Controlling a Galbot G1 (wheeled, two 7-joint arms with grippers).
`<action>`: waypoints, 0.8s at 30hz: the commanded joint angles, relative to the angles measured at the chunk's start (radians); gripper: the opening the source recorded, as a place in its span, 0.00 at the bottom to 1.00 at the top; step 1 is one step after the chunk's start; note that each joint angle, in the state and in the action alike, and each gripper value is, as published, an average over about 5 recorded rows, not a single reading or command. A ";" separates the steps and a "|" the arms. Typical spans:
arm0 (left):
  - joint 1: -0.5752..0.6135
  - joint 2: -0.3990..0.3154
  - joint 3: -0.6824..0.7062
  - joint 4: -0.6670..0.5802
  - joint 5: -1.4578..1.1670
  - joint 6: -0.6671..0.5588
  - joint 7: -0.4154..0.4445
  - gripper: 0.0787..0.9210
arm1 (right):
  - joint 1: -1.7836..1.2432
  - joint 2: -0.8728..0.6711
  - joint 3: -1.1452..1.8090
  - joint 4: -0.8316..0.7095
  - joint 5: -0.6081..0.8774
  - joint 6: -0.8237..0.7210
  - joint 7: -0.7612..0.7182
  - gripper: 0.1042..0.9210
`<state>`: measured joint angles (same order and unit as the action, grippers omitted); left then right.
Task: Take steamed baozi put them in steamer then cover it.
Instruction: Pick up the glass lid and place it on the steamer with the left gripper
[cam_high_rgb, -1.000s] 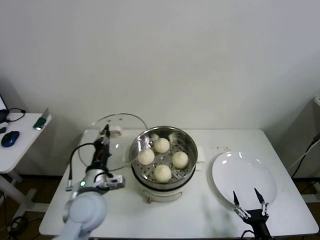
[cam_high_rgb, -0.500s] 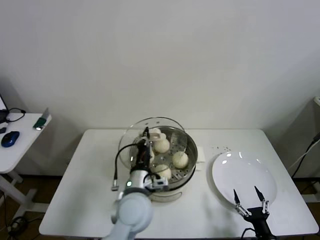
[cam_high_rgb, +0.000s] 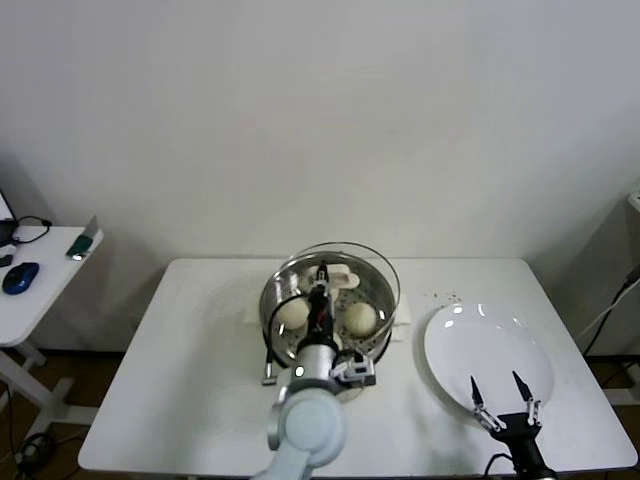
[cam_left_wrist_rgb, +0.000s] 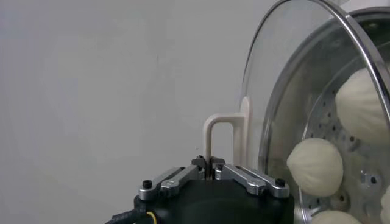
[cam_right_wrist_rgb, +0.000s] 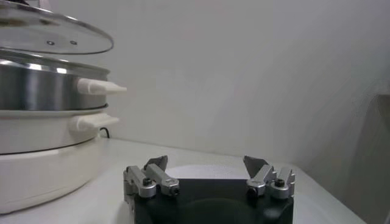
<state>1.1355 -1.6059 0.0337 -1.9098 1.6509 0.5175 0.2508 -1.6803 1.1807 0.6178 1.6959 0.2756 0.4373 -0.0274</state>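
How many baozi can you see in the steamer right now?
4, with 2 in plain sight in the head view: one baozi on the steamer's left side, another baozi on its right. The left gripper and its arm partly hide the others there.

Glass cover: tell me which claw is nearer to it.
Left. The left claw is shut on the cover by its white handle, holding it just above the steamer. The right claw hangs open over the white plate, apart from it.
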 joint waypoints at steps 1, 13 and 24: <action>0.019 -0.052 0.013 0.038 0.058 -0.001 -0.054 0.07 | 0.003 0.002 -0.001 -0.007 0.003 0.003 0.001 0.88; 0.045 -0.052 0.011 0.060 0.074 -0.011 -0.082 0.07 | 0.005 0.003 0.000 -0.018 0.003 0.013 0.002 0.88; 0.048 -0.052 0.001 0.091 0.073 -0.011 -0.083 0.07 | 0.002 0.003 0.002 -0.018 0.007 0.019 0.002 0.88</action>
<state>1.1730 -1.6074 0.0342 -1.8466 1.7183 0.5066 0.1767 -1.6778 1.1837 0.6185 1.6783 0.2808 0.4555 -0.0256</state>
